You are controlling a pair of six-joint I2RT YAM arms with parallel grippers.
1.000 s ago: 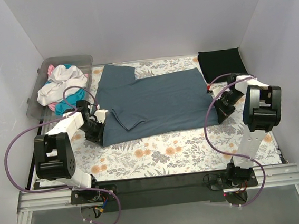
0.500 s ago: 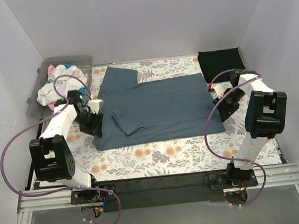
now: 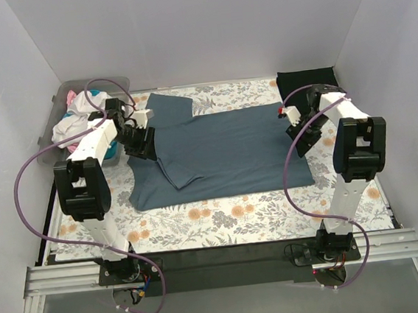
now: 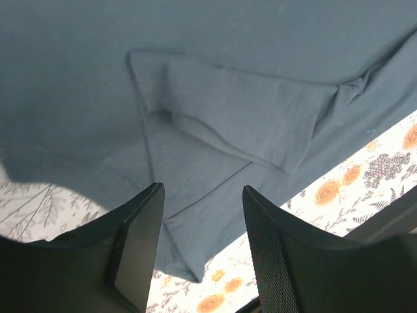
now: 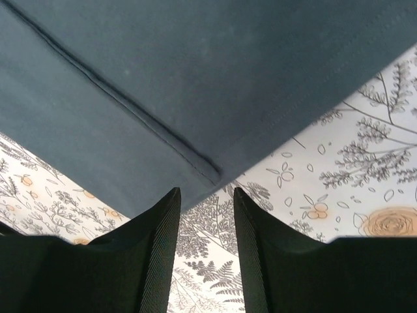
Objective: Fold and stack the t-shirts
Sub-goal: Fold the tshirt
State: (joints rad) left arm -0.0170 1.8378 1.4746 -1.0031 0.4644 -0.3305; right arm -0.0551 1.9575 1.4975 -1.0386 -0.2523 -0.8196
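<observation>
White walls enclose a table covered by a floral table cloth [image 3: 223, 222], seen from above with two robot arms mounted at its near edge. At the centre, a large slate blue-grey t-shirt [image 3: 223, 151] lies spread flat, with one sleeve [image 3: 177, 171] folded in over the body near its left side. A second ago both grippers were clenched on the shirt's edges. Now the left gripper [image 3: 141, 139] and the right gripper [image 3: 299, 129] have let go, and their fingers are parted and empty. Both have lifted and moved toward the far side of the shirt. The left wrist view looks down between open fingers [image 4: 140, 248] at the folded sleeve. The right wrist view shows a hemmed corner of the shirt on the cloth below its parted fingers [image 5: 163, 254], untouched. A folded black t-shirt [image 3: 306, 86] sits at the far right corner. White, teal and pink shirts [image 3: 80, 121] are heaped in a clear bin [image 3: 116, 80] at far left. The shirt appears to be laid out and released, so the next fold probably needs a fresh grasp.
</observation>
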